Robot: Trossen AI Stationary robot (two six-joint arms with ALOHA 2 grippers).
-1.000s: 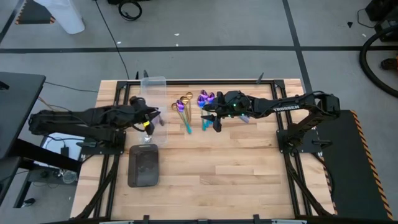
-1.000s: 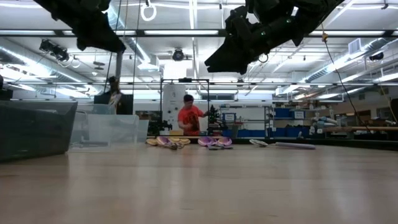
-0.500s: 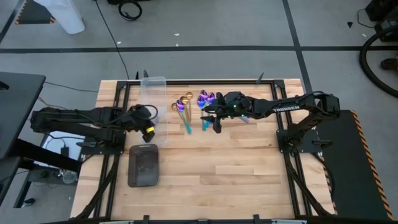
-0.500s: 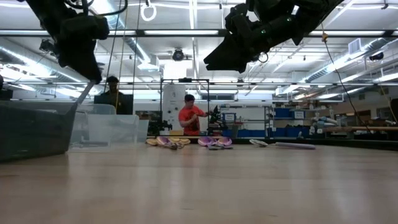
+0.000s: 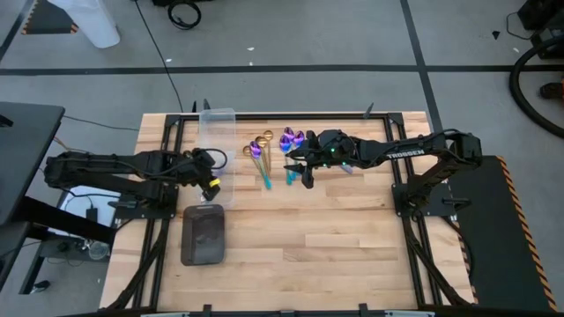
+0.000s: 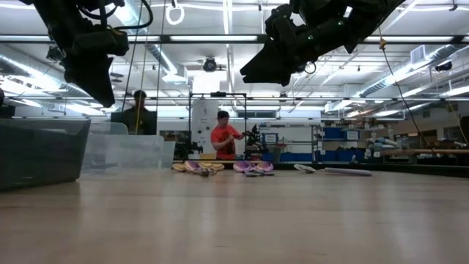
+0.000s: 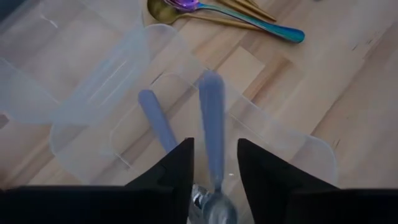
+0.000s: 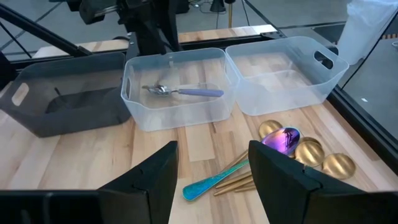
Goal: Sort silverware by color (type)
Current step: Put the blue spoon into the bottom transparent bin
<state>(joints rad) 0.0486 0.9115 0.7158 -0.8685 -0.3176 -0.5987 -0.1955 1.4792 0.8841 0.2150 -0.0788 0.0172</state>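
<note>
Surroundings: a light wooden table [image 5: 335,246] carries a dark grey rectangular tray [image 8: 62,115] and two clear plastic bins in a row; the near clear bin [image 8: 177,115] sits between the tray and the far clear bin [image 8: 286,90].
Obstructions: the near bin's wall stands between the loose spoons and the ones already inside it.
Background: two people stand far behind the table in the low view.
Counts: two silver spoons with pale lavender handles lie in the near clear bin. Beside the far bin lie three gold spoons [image 8: 309,150], with one iridescent purple spoon with a teal handle [image 8: 286,138] on top of them. A second purple-and-teal cluster [image 5: 293,139] lies just beside; its number I cannot tell.
Left gripper [image 5: 211,183]: above the near clear bin, fingers apart, gripping nothing; the silver spoons lie below the gap.
Right gripper [image 8: 212,148]: raised over the table near the purple-and-teal cluster, fingers half open, empty, touching nothing.
</note>
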